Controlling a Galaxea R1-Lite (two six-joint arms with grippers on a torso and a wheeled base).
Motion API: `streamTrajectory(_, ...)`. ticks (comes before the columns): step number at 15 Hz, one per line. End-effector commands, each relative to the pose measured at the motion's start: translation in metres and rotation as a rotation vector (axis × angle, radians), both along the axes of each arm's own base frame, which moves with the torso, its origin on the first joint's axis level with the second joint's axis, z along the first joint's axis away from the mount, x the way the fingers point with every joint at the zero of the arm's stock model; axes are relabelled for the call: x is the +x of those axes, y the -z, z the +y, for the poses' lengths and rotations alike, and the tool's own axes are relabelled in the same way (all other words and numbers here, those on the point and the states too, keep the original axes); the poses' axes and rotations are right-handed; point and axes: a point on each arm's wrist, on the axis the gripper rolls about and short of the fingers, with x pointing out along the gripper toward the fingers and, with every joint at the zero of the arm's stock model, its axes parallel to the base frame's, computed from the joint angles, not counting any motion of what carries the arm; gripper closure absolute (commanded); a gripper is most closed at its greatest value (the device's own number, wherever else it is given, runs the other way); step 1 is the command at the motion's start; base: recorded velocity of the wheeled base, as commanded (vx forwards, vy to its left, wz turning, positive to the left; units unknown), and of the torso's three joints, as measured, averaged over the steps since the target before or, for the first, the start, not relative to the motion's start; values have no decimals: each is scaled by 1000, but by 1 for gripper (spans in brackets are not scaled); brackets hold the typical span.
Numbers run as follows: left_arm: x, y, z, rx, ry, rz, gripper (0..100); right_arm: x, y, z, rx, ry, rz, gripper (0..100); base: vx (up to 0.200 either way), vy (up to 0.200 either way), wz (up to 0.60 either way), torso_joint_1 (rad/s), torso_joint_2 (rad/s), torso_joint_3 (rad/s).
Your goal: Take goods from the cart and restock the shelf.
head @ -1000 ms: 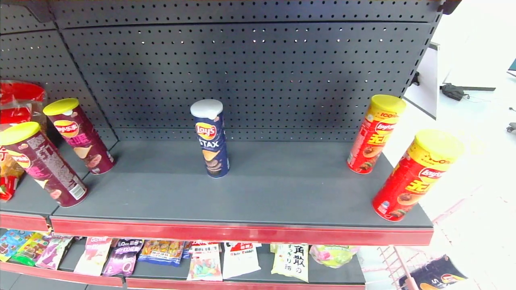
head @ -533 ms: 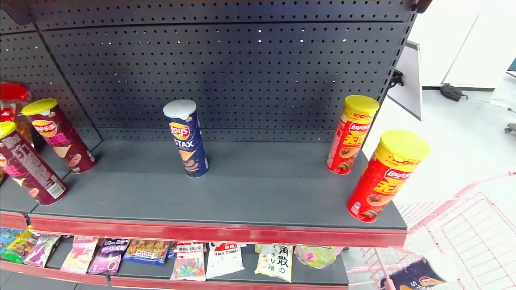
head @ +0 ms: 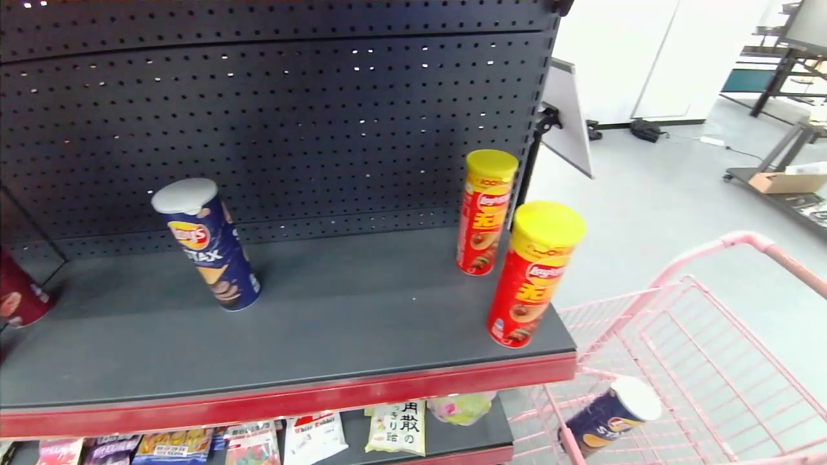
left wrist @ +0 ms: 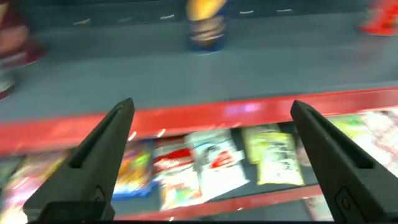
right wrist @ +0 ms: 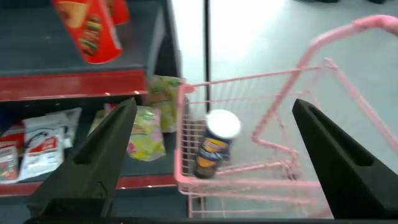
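Containers:
- Pink wire cart, just right of the shelf's end. It holds one white-lidded blue canister, tilted, in the corner nearest the shelf (no other goods can be made out in the basket).
- Shelf, grey deck with a red front lip. A second blue canister stands left of centre, well apart from the rest. Two red canisters with yellow lids stand at the right end: the rear red canister near the pegboard back, the front red canister close to the lip and the right corner. The base of a maroon canister is cut off by the left edge of the head view.
- Lower tier: a row of snack packets lying flat.

Grippers:
- Left gripper: fingers spread wide, nothing between them, facing the shelf's red lip and the packets below.
- Right gripper: fingers spread wide, nothing held, with the cart and its canister seen between them, farther off.

Change over the last second:
- The whole head view has slid left, so the camera has swung to the right.
- The shelf goods keep their places on the deck.
- The maroon canisters have nearly left the frame, and much more of the cart is now in the frame.
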Motion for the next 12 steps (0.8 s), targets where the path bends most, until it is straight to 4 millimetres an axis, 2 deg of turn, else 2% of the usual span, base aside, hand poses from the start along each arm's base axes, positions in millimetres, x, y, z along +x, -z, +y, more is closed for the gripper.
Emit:
streamTrajectory(1, 0, 0, 0, 0, 0, 3, 0, 0, 0, 0, -1, 1, 0, 0, 0, 0, -600, -7, 7, 2)
streamTrajectory(12, 0, 0, 0, 0, 0, 1, 0, 0, 0, 0, -2, -1, -1, 0, 0, 0, 0, 0, 0, 0)
